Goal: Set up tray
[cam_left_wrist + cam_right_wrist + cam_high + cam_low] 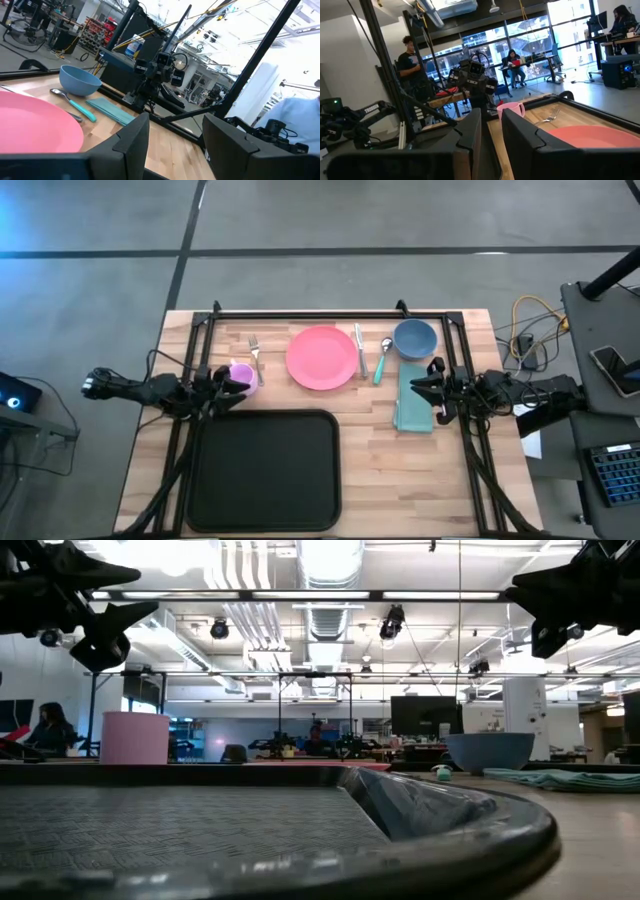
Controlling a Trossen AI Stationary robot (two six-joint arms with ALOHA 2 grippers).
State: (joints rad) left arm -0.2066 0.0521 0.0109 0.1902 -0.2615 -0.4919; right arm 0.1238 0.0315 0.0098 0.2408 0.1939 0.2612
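Note:
The black tray (265,470) lies on the table's near side, its rim filling the low view (450,840). Along the far side stand a pink cup (241,374), a fork (256,358), a pink plate (322,357), a knife (359,348), a teal-handled spoon (383,360) and a blue bowl (414,338). A teal napkin (412,402) lies flat near the bowl. My left gripper (232,380) hangs open in the air beside the cup. My right gripper (425,387) hangs nearly shut above the napkin's edge. Both are well above the table (130,595) (525,600).
A black metal frame (310,313) runs along the far edge and down both sides of the wooden table (400,480). Bare wood lies to the right of the tray. People sit and stand in the room beyond the table (410,62).

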